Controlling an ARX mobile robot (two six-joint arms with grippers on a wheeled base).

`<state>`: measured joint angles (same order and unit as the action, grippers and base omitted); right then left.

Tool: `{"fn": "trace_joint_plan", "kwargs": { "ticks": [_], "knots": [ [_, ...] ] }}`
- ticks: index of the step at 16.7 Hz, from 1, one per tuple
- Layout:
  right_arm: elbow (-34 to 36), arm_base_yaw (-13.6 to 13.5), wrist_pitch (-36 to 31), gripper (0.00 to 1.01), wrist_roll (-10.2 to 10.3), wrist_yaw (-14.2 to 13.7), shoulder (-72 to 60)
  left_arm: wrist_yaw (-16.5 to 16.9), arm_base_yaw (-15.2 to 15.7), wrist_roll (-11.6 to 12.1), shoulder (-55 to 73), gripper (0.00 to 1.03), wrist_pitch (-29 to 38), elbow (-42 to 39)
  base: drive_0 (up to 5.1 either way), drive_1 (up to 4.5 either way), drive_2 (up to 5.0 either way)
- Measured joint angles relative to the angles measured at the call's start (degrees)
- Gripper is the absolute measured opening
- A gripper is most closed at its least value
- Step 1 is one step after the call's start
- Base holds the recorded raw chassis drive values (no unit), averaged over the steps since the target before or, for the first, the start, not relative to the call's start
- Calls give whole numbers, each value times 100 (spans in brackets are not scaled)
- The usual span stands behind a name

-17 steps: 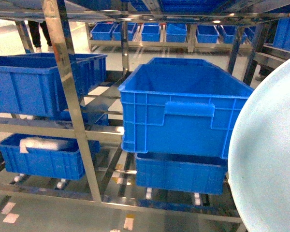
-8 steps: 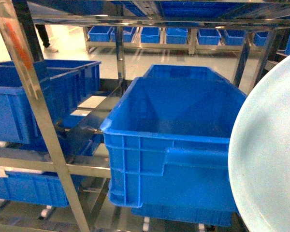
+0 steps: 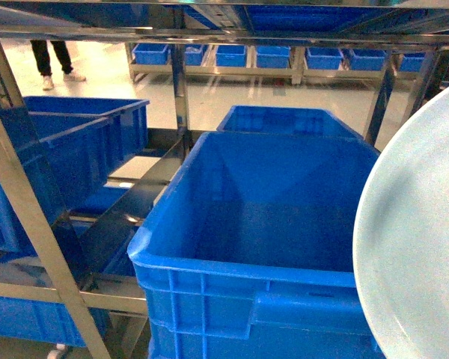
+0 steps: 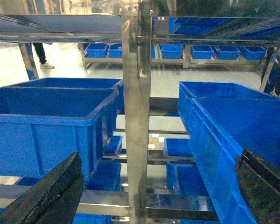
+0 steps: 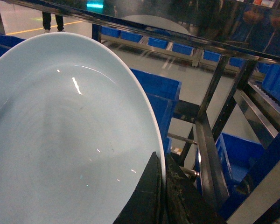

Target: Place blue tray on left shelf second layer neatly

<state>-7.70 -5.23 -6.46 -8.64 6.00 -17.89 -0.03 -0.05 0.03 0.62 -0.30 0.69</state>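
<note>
Though the blue tray [image 3: 419,239] runs off the head view's right edge, the right wrist view shows the right pincer [image 5: 161,186] clenched on its rim, holding it tilted beside the large blue crate [image 3: 262,247]. The left pincer [image 4: 154,186] hangs released before a steel upright [image 4: 136,112], its fingertips in view. Since a second ago the crate has grown nearer and the lower shelves have partly dropped from sight.

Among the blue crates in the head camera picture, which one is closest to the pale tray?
The large open crate at centre front: the blue tray, clamped in the right pincer, overlaps its right rim. The others sit left or behind.
</note>
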Motion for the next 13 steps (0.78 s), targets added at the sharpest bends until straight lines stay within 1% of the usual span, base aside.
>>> {"fn": "trace_joint_plan", "kwargs": {
  "ticks": [13],
  "knots": [
    [0,-2,-4,2,0,0,0,0,0,0,0,98,7,0,0,0,0]
  ]
}}
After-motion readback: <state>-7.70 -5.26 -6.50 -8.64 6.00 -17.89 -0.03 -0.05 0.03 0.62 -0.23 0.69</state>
